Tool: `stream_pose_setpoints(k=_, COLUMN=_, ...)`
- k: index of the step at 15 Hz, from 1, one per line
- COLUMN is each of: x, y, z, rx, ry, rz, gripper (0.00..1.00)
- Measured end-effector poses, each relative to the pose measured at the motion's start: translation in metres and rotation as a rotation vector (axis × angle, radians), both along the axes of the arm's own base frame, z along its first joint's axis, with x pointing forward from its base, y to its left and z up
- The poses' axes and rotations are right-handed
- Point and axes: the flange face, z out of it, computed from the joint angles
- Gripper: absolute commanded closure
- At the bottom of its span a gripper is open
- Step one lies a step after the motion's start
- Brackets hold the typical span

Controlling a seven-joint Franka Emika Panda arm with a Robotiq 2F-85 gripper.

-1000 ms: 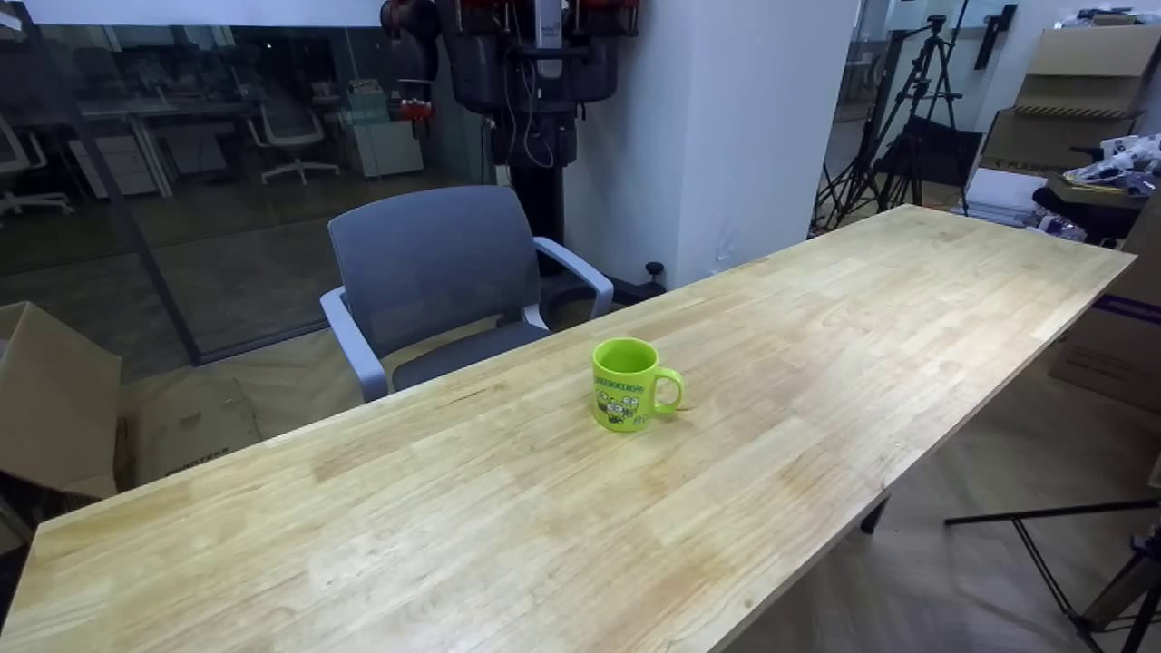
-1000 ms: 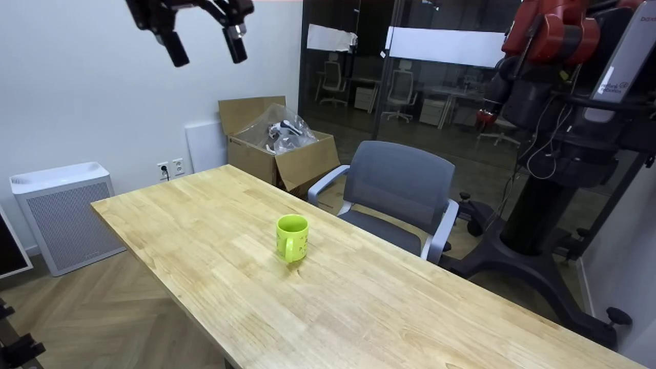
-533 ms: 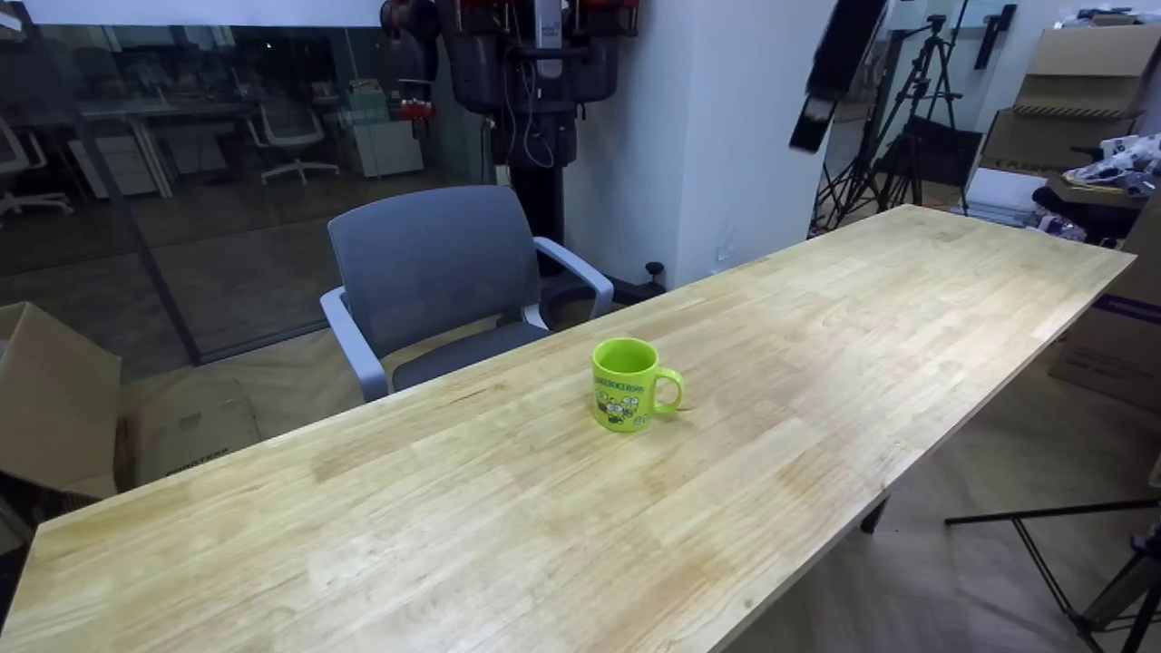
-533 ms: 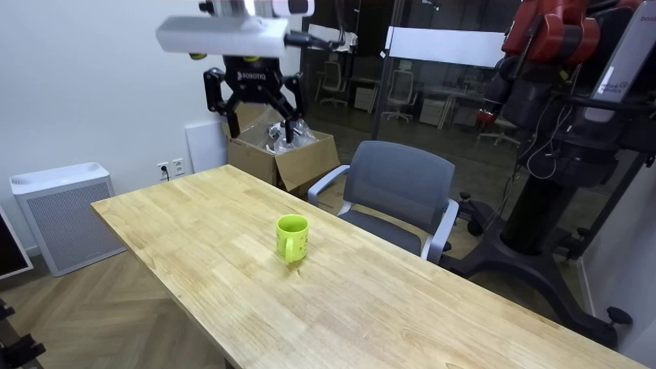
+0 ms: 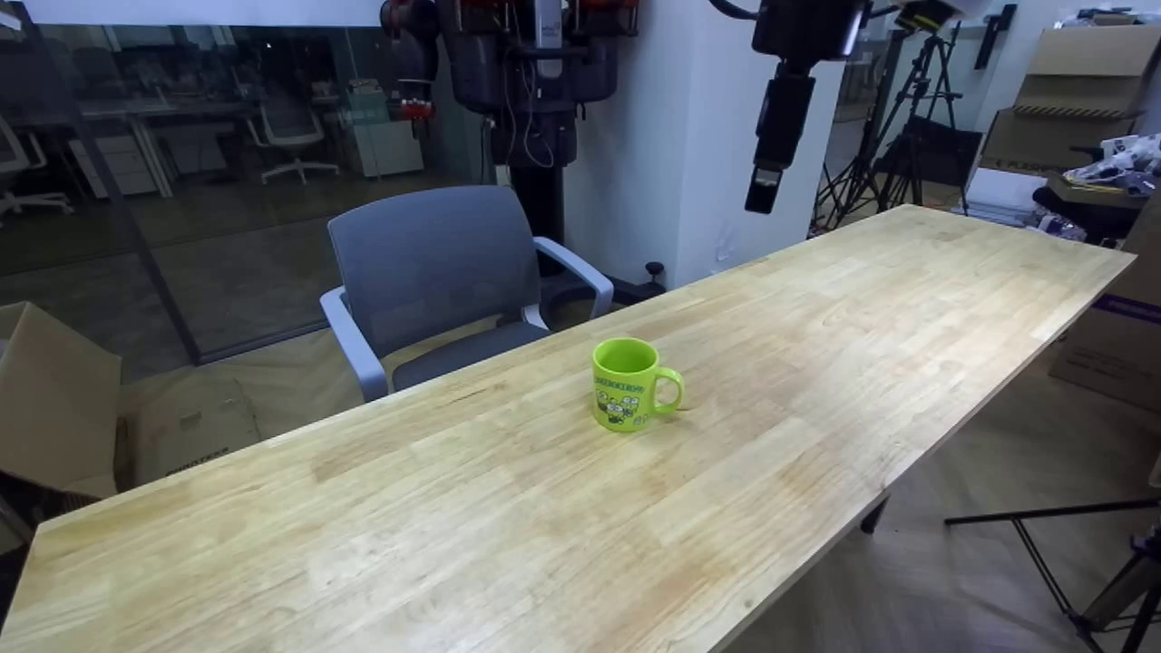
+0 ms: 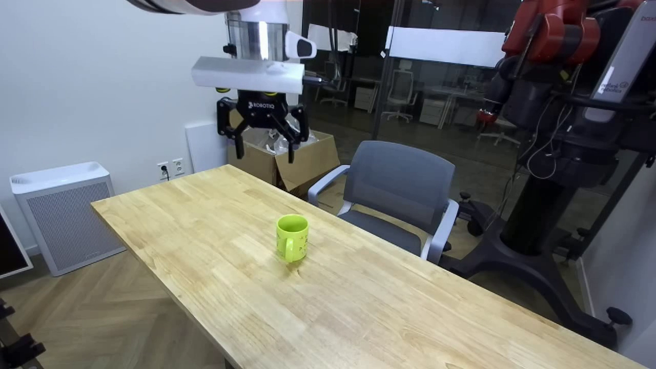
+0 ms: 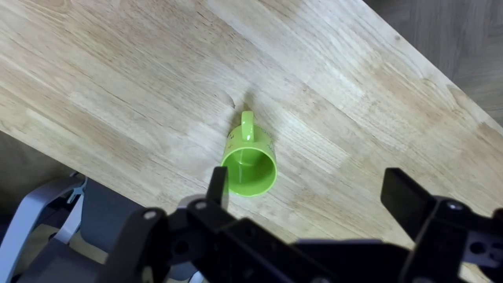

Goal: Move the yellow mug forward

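The yellow mug (image 5: 620, 390) is lime green and glossy, with printed figures and a loop handle. It stands upright on the wooden table, and it also shows in an exterior view (image 6: 293, 242). In the wrist view the mug (image 7: 250, 173) shows its open rim, with the handle towards the top of the picture. My gripper (image 6: 265, 156) is open with nothing between its fingers, and hangs well above the table. It also shows edge-on in an exterior view (image 5: 762, 195). In the wrist view the gripper (image 7: 306, 175) has its left fingertip overlapping the mug's rim in the picture.
The long wooden table (image 5: 435, 544) has a grey chair (image 5: 440, 263) along one side; the chair also shows in an exterior view (image 6: 400, 179). An open cardboard box (image 6: 307, 161) stands beyond the table's end. A red and black robot (image 6: 553, 92) stands behind the chair.
My gripper has come down into view from above in one exterior view, moving lower and closer to the mug. It stays open. The mug has not moved.
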Motion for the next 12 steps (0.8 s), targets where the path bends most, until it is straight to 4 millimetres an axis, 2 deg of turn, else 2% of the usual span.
stream_pose_setpoints(k=2, x=0.005, y=0.001, z=-0.007, rx=-0.001, ry=-0.021, rz=-0.015, gripper=0.00)
stream_pose_setpoints(k=4, x=0.013, y=0.008, z=-0.023, rx=-0.005, ry=-0.039, rz=-0.027, gripper=0.00)
stream_pose_setpoints(k=12, x=0.051, y=0.046, z=-0.122, rx=-0.103, ry=0.000, rz=0.073, gripper=0.00)
